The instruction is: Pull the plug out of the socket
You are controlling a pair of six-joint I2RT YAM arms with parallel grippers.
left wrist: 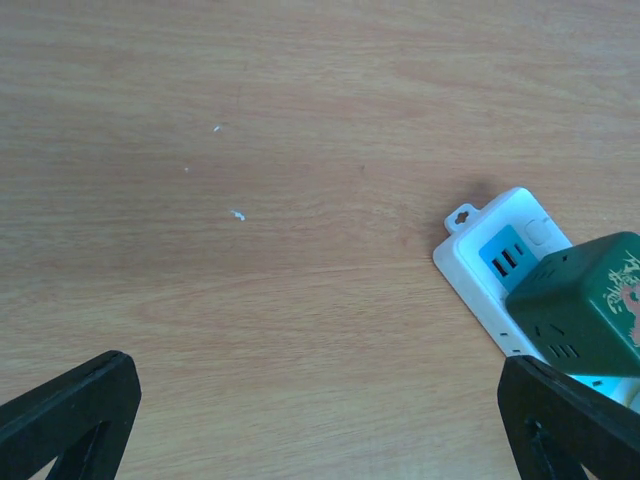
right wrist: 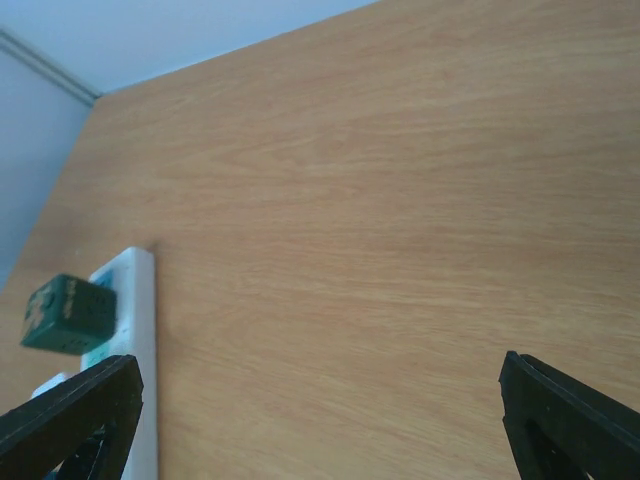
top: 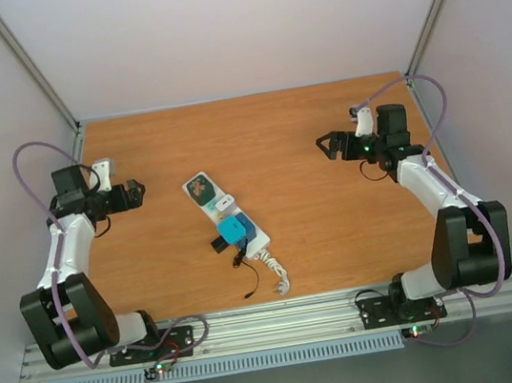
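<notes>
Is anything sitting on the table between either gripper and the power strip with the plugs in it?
Nothing visible. Only bare table lies between the open left gripper and the socket, and likewise on the right gripper's side. The strip's own cord curls off its near end, away from both approaches.

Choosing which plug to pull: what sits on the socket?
On the socket: a green cube, a small white plug, a blue cube with a black part at its side. Outlets under them are hidden.

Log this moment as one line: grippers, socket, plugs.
socket: diagonal, mid-table | green plug: seated | blue plug: seated | left gripper: open, off socket | right gripper: open, off socket | pull: not started
</notes>
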